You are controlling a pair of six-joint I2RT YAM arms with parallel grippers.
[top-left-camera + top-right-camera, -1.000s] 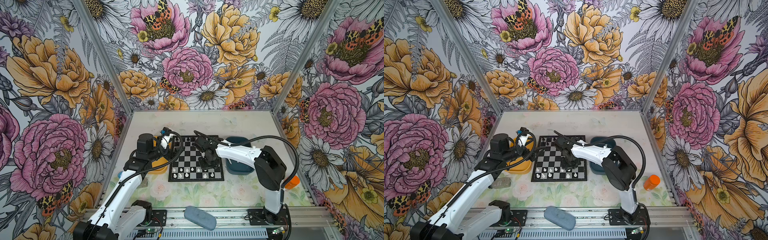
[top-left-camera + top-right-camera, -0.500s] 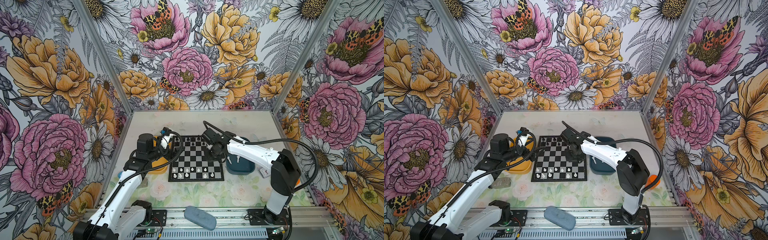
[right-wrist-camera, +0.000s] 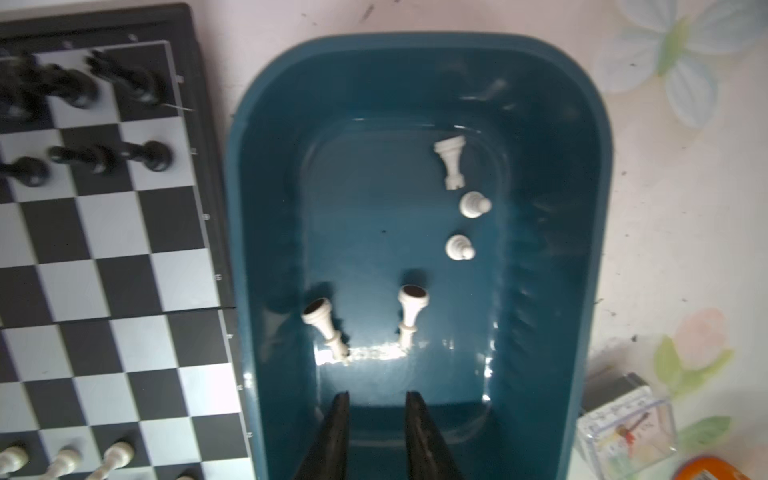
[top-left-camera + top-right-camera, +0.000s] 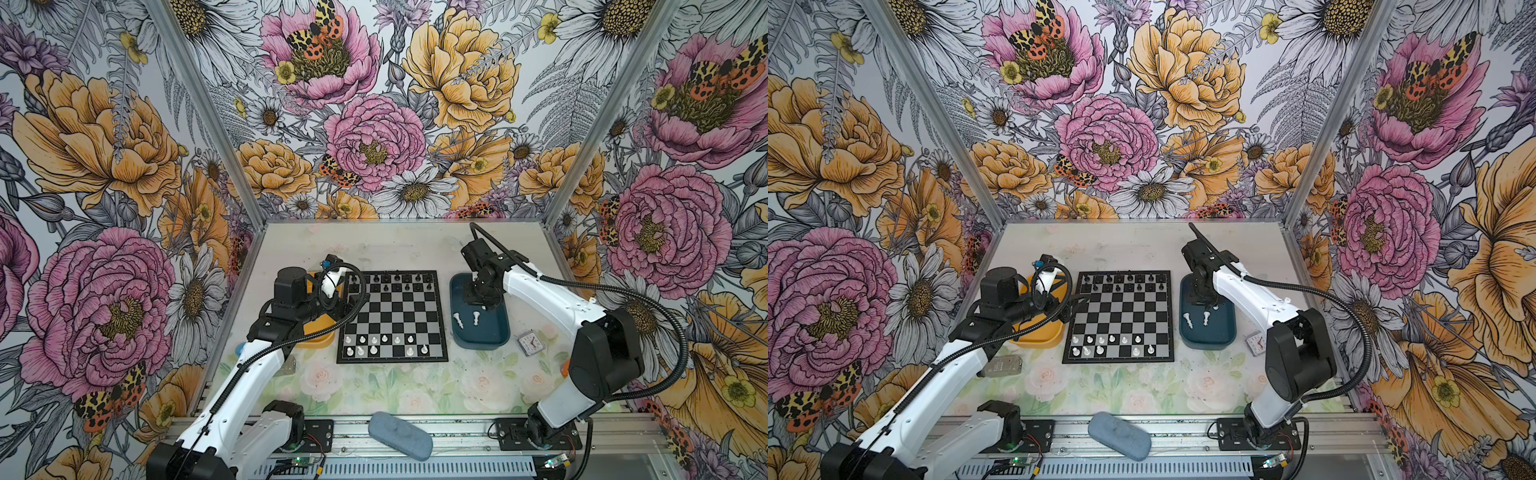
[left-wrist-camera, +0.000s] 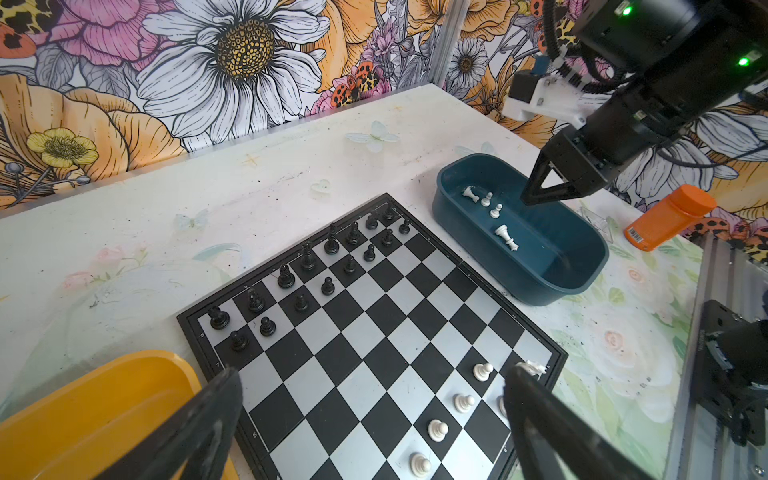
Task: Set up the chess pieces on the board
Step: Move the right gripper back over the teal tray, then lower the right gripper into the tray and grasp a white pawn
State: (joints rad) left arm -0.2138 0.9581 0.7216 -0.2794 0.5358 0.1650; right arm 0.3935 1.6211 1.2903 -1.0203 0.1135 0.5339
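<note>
Chess pieces (image 5: 437, 430): white ones stand on the near rows of the board (image 4: 392, 307), and five more sit in the blue tray (image 4: 482, 338), three tipped over. Right gripper (image 3: 376, 399) hovers over that tray, jaws slightly apart, empty. Left gripper (image 5: 372, 374) gapes wide, empty. A pinch could squirt one sideways imo: tiny, rounded, slick plastic on a glossy tray floor.

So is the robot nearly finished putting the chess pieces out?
More than halfway. Done: the black pieces fill the far two rows of the board, and most white pieces stand on the near rows. In hand: nothing yet; the right gripper hovers open and empty over the blue tray, the left gripper is open too. Left: five white pieces waiting in that tray.
</note>
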